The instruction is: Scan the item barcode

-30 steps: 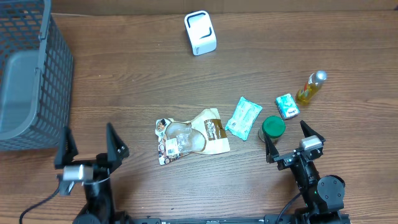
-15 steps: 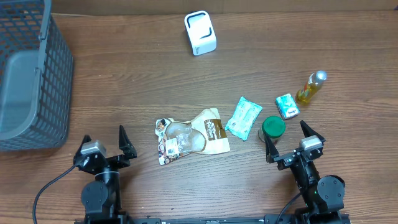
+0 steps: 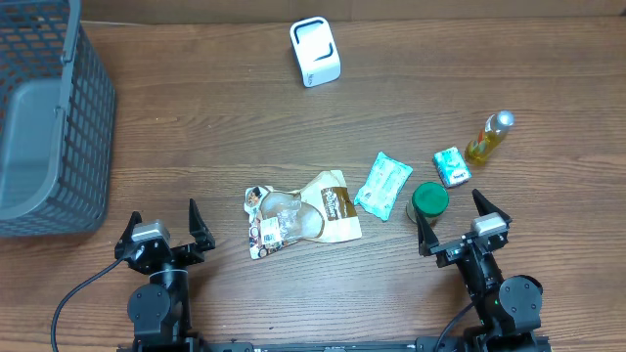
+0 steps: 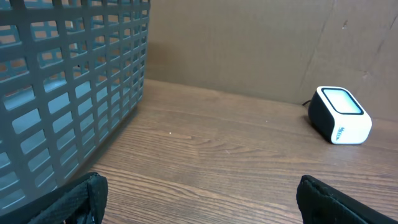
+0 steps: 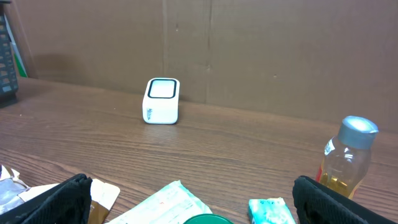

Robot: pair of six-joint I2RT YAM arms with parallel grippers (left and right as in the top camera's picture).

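Our left gripper (image 3: 163,220) hung well above the near edge of the table (image 3: 245,127), its two fingers spread wide with nothing between them. From its wrist camera the dark fingertips (image 4: 81,198) showed in the bottom corners, with bare wood between them. Our right gripper (image 3: 453,217) hung the same way at the other near corner, jaws fully apart and holding nothing.

Just ahead of the right gripper's inner finger stood a jar (image 3: 429,200) with a green lid on it, so we could not see what it held. Just beside the jar, toward the middle, lay a flat teal packet (image 3: 382,184). A smaller teal pack (image 3: 452,166) lay just behind the jar. Beyond that pack stood a bottle (image 3: 489,137), upright, with a silver cap and yellowish liquid filling most of it.

A crumpled snack bag (image 3: 298,217) lay between the two grippers, flat on the wood, nearer the left gripper than the other goods were, and touching neither gripper.

The white scanner (image 3: 315,52) stood at the far edge of the table, well apart from every item, its window facing up and toward us.

At the far left stood a grey mesh basket (image 3: 93,127). We saw a pale grey flat surface inside it, but we could not tell whether that was the basket's floor or something lying in it.
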